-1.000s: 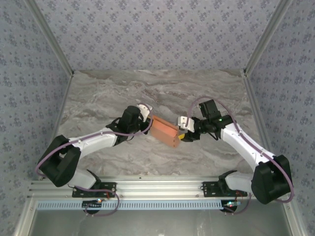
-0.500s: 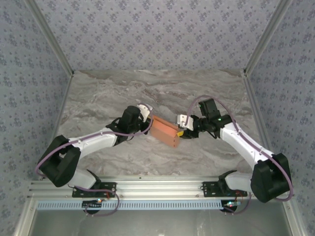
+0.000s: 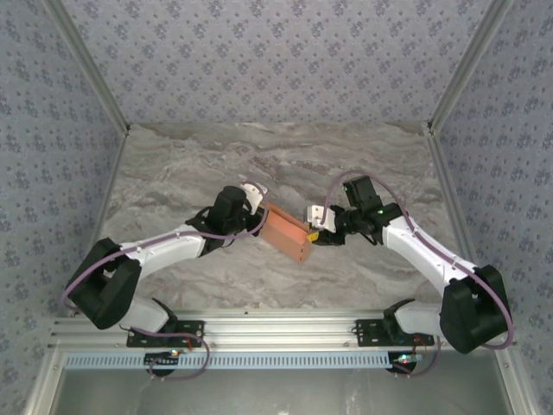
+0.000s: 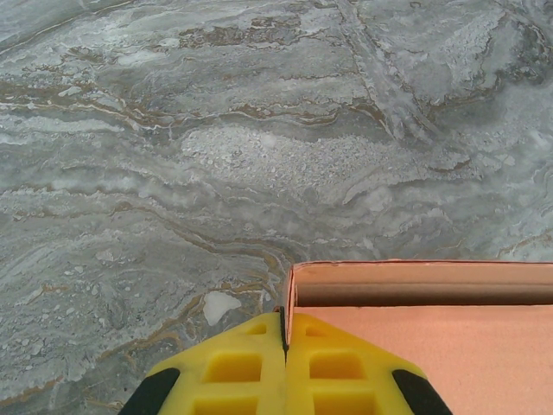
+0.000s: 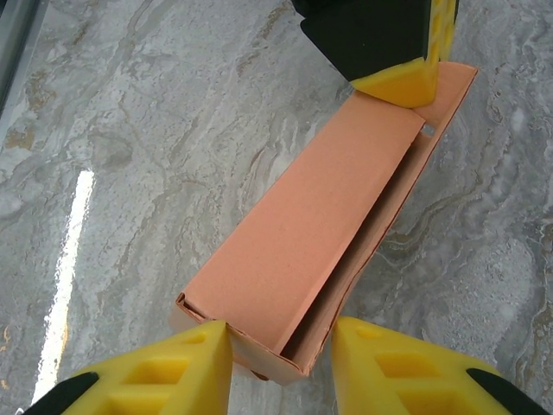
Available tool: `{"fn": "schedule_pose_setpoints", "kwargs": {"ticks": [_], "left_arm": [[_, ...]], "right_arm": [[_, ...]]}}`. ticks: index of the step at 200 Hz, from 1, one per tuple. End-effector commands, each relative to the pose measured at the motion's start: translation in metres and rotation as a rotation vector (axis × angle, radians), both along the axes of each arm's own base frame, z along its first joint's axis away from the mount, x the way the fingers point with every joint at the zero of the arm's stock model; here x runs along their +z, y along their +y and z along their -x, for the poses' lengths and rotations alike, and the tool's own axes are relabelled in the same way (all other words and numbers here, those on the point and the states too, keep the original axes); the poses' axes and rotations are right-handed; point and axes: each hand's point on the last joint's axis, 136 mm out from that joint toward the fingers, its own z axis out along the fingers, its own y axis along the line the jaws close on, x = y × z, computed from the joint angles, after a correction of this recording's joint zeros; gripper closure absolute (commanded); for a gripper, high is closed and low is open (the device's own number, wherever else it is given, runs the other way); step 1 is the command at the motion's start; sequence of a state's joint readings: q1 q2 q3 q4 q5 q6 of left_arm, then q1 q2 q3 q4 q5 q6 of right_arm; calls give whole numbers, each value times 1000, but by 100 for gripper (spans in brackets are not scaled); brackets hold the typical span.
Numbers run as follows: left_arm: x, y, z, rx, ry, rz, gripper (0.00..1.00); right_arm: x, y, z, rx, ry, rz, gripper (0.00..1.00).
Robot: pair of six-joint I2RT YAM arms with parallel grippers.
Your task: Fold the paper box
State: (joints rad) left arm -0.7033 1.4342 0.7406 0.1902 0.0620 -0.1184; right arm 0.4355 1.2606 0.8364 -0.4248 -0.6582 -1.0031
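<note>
The paper box [image 3: 289, 233] is a long salmon-orange card box, lying slantwise between the two arms on the marble table. Its lid stands slightly ajar along one long side [image 5: 320, 216]. My left gripper [image 4: 285, 333] is shut on the thin end wall at the box's corner [image 4: 432, 346]; in the top view it sits at the box's upper left end [image 3: 263, 210]. My right gripper [image 5: 281, 346] is open, its yellow fingers [image 5: 203, 359] on either side of the box's other end, the left finger touching the corner. The left gripper's fingertip [image 5: 397, 82] shows at the far end.
Grey veined marble table [image 3: 259, 164] with patterned walls behind and at both sides. A metal rail [image 3: 276, 328] runs along the near edge by the arm bases. Open tabletop lies beyond the box.
My right gripper has moved left toward the box and now straddles its lower right end. The box and left gripper have barely shifted.
</note>
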Motion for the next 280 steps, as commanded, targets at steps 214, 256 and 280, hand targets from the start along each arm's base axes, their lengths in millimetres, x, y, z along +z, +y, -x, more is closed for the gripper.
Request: {"fn": "schedule_pose_setpoints", "kwargs": {"ticks": [214, 256, 280], "left_arm": [[-25, 14, 13, 61, 25, 48, 97], [-24, 19, 13, 75, 9, 34, 97], [-24, 21, 13, 84, 9, 32, 97]], "right_arm": [[-26, 9, 32, 95, -58, 141, 54], [-9, 6, 29, 2, -63, 77, 43], [7, 2, 29, -64, -33, 15, 40]]}}
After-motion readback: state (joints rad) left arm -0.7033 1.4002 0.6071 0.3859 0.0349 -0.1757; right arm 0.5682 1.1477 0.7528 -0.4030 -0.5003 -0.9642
